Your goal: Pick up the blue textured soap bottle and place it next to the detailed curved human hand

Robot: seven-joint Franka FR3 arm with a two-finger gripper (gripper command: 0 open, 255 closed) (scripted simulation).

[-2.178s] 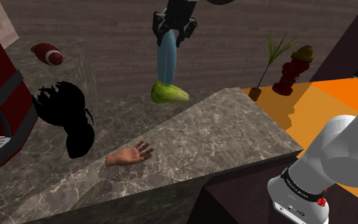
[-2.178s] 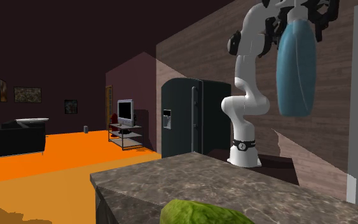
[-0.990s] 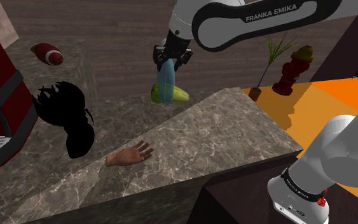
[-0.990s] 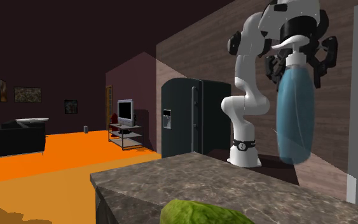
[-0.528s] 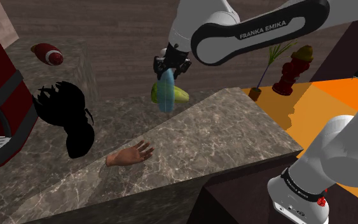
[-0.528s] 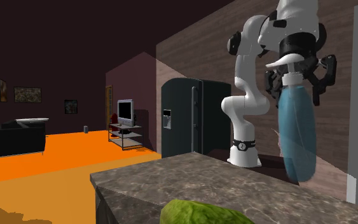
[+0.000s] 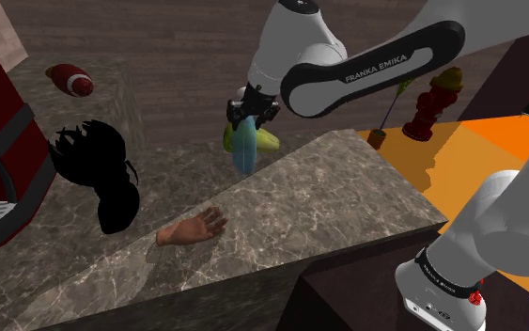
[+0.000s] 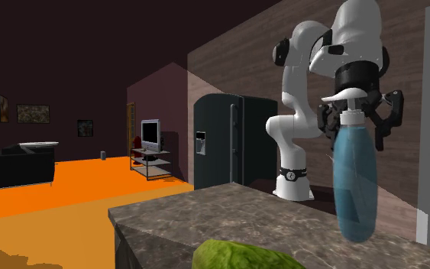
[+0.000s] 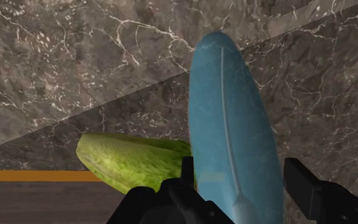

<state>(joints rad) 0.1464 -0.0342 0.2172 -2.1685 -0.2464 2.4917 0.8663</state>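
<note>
Above the worktop (image 7: 347, 197), fingers (image 9: 301, 184) pinch the blue bottle (image 9: 231, 127) by its neck, mid-carry; next, lower it beside the hand (image 7: 192, 228).

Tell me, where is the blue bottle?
In the shoulder view's upper middle the blue bottle hangs from the gripper, over the marble counter, right in front of the green lumpy thing.
</note>
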